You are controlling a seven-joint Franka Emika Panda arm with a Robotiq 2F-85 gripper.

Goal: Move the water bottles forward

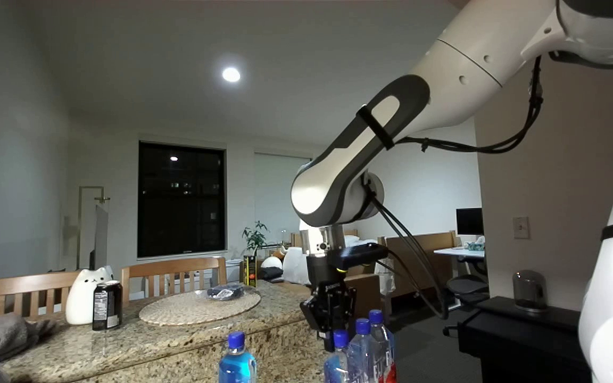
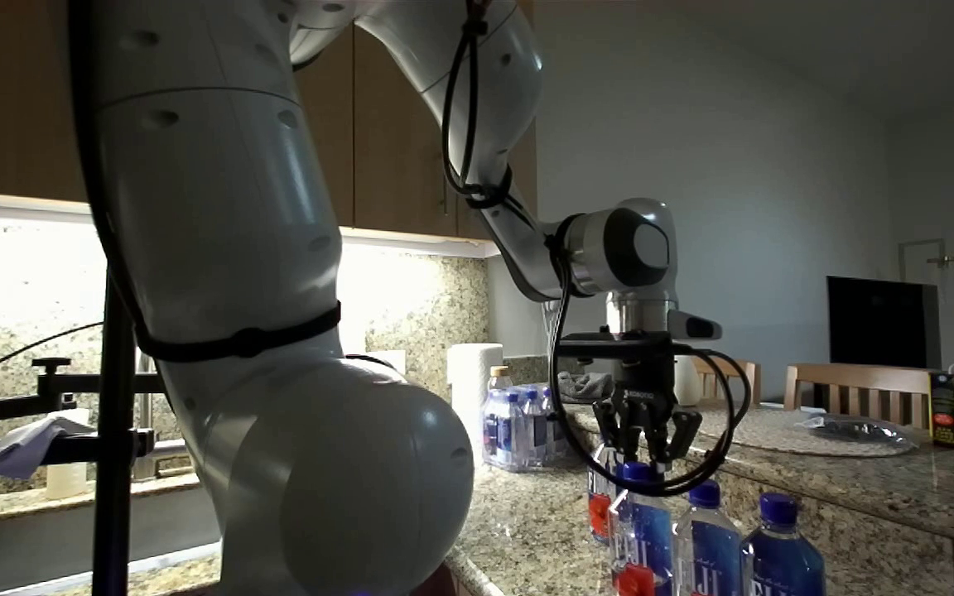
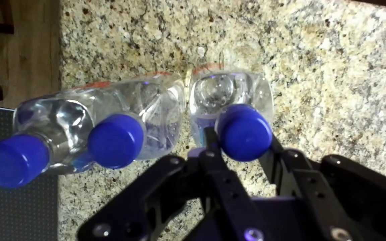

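Observation:
Caught between my fingers point(image 3: 210, 140) is the neck of a water bottle point(image 3: 228, 90) just under its blue cap, so my gripper point(image 3: 242, 138) is shut on it. I cannot tell whether its base touches the counter. On the left of the wrist view two more water bottles stand close together, a nearer one point(image 3: 159, 130) and an outer one point(image 3: 62, 117) by the counter edge. An exterior view has a lone bottle point(image 1: 237, 367) apart from the cluster. Red marks show on the label of a bottle point(image 2: 599, 501) behind the gripper point(image 2: 645, 455).
A raised granite ledge point(image 1: 189, 346) runs alongside, bearing a woven mat point(image 1: 200, 308), a black can point(image 1: 107, 306) and a white cat-shaped thing point(image 1: 79, 298). Further bottles point(image 2: 518, 434) stand packed near a paper towel roll point(image 2: 473, 389). The counter drops to the floor point(image 3: 32, 60).

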